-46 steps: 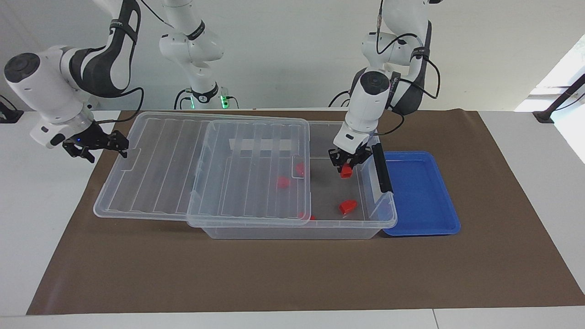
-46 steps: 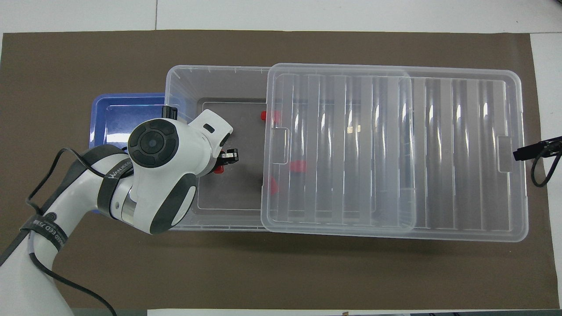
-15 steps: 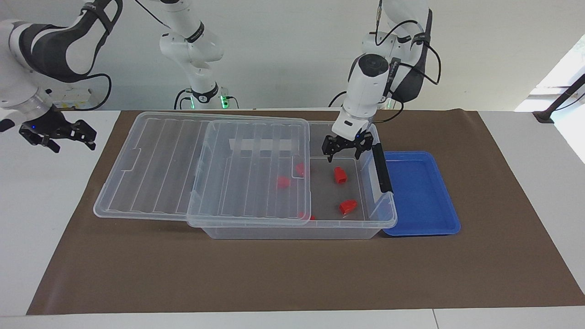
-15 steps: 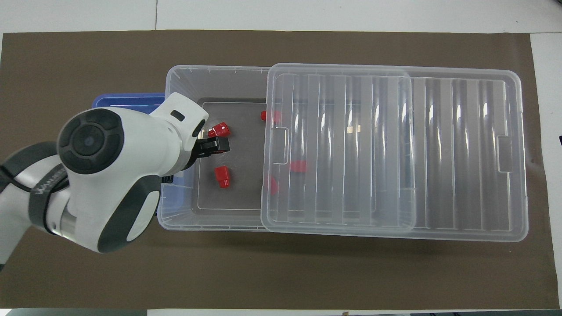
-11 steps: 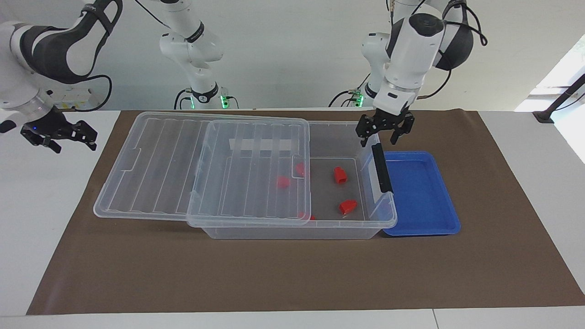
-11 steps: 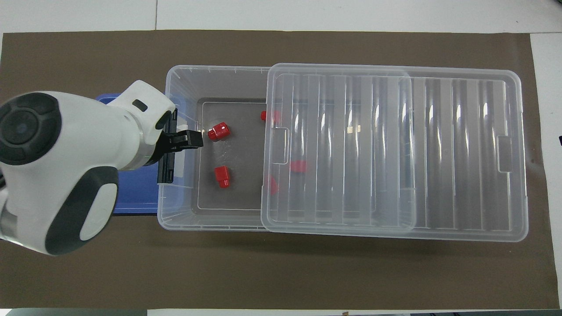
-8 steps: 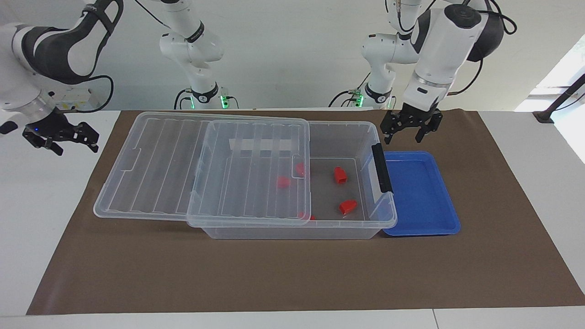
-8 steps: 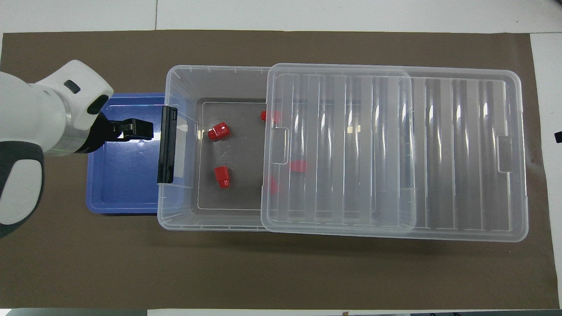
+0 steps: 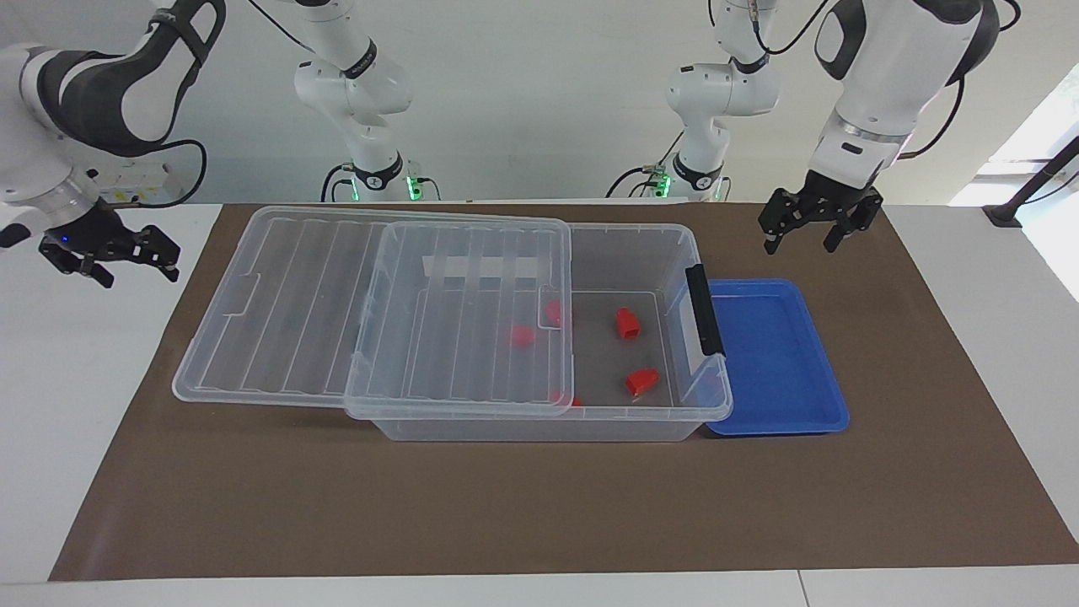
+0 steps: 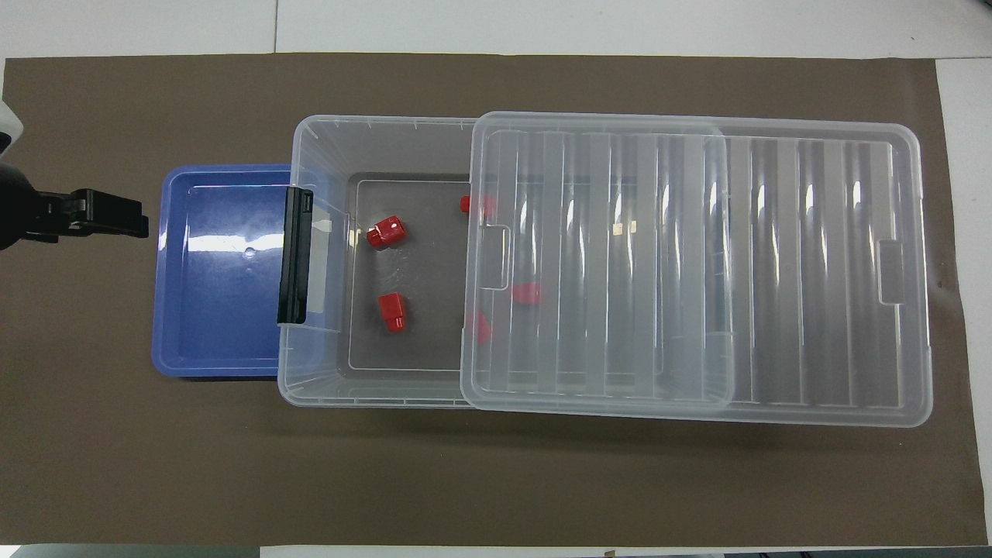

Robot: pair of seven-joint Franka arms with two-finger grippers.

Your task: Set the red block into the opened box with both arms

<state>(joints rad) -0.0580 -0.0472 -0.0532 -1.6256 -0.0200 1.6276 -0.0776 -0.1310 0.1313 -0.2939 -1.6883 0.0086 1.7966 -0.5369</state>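
Risks toppling overhanging lid (image 9: pixel 287 303) off box (image 9: pixel 539 428) through low sweep by right gripper (image 9: pixel 108 253), nine o'clock, jaws unreadable; left gripper (image 9: pixel 816 229), two o'clock, jaws open, empty.

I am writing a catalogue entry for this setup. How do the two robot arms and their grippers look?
Both arms are white, rounded and jointed, with dark grey bands and round dark caps at the joints. Thin black cables loop along them. Green lights glow at both bases. The left gripper and the right gripper are black, with two fingers on angular links. A small blue light shows on the right one's wrist.
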